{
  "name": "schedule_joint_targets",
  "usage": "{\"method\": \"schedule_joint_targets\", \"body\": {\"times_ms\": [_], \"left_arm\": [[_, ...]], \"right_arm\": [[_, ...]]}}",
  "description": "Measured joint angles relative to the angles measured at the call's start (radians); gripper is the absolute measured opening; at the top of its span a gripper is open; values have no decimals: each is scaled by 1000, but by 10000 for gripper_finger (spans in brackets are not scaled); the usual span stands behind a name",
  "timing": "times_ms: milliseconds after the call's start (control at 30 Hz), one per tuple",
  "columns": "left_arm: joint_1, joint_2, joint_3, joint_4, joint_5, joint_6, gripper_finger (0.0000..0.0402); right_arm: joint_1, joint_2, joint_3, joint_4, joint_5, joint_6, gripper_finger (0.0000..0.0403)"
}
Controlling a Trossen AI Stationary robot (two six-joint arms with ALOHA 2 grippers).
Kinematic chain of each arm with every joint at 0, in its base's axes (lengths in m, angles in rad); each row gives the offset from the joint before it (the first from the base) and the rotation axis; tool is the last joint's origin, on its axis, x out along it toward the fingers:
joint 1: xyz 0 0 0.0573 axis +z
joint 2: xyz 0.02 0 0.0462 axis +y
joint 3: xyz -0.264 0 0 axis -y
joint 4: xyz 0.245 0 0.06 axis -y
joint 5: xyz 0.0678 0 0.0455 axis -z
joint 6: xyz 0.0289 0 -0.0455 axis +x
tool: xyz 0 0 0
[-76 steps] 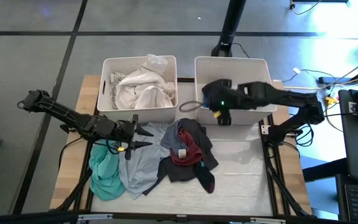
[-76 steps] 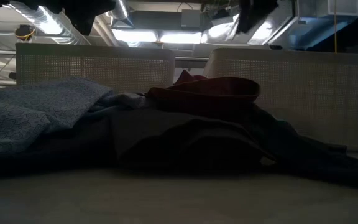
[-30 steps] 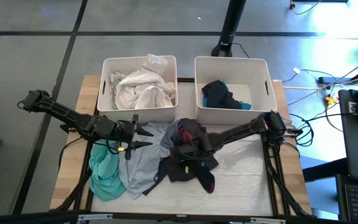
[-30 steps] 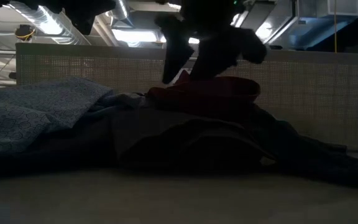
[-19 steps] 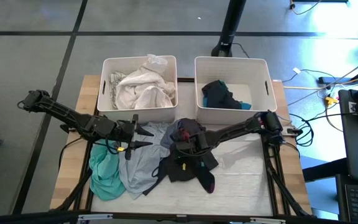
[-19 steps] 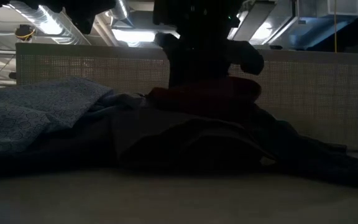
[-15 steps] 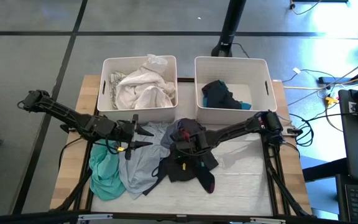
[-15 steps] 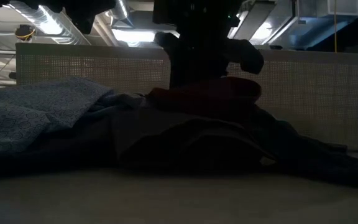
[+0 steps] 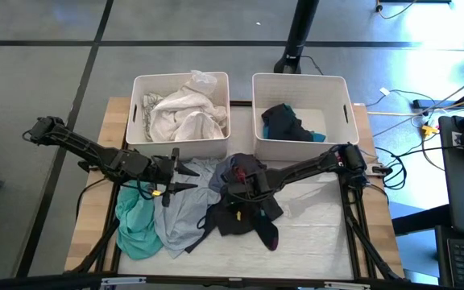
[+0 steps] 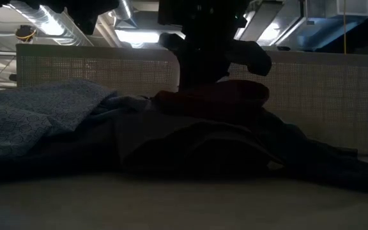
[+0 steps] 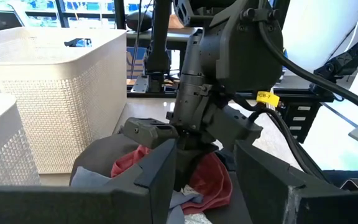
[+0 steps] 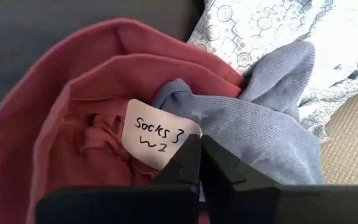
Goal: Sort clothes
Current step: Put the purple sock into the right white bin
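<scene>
A heap of clothes lies on the table in front of two white bins: teal-green [image 9: 135, 227], pale patterned grey-blue [image 9: 180, 217], black [image 9: 248, 219] and dark red [image 9: 246, 200]. My right gripper [image 9: 234, 192] reaches slanting down onto the heap's top and is shut there, beside a white label [image 12: 157, 132] reading "Socks 3 W2". My left gripper [image 9: 193, 179] hovers open above the heap's left part, touching nothing, its fingers level and pointed at the right gripper [image 11: 197, 118]. My right gripper pinches a fold of ribbed grey-blue fabric [image 12: 229, 138] at the label's lower corner [image 12: 182, 138], between its two fingertips. The fingers come slanting down from the table's right. The fabric lies on the dark red garment [image 12: 73, 124]; how many layers are caught is hidden by the fingers.
The left bin [image 9: 138, 113] holds white clothes [image 9: 182, 114]. The right bin [image 9: 346, 113] holds dark and bright blue pieces [image 9: 290, 122]. A dark sock [image 9: 268, 235] trails off the heap's near side. Bare tabletop [image 9: 312, 225] lies right of the heap.
My right gripper has shut its fingers on the top of the heap; a second ago they stood apart just above the dark red garment. The clothes have not visibly shifted.
</scene>
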Motion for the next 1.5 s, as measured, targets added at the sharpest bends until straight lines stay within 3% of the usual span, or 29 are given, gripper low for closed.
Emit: {"method": "schedule_joint_targets", "body": {"times_ms": [333,867,1500], "left_arm": [[0,0,0,0,0,14,153],[0,0,0,0,0,11,153],[0,0,0,0,0,11,153]], "right_arm": [[88,-69,0,-11,108,3,3],[123,-329,0,-5,348,6,2],[106,-670,0,30,922,-252,3]]}}
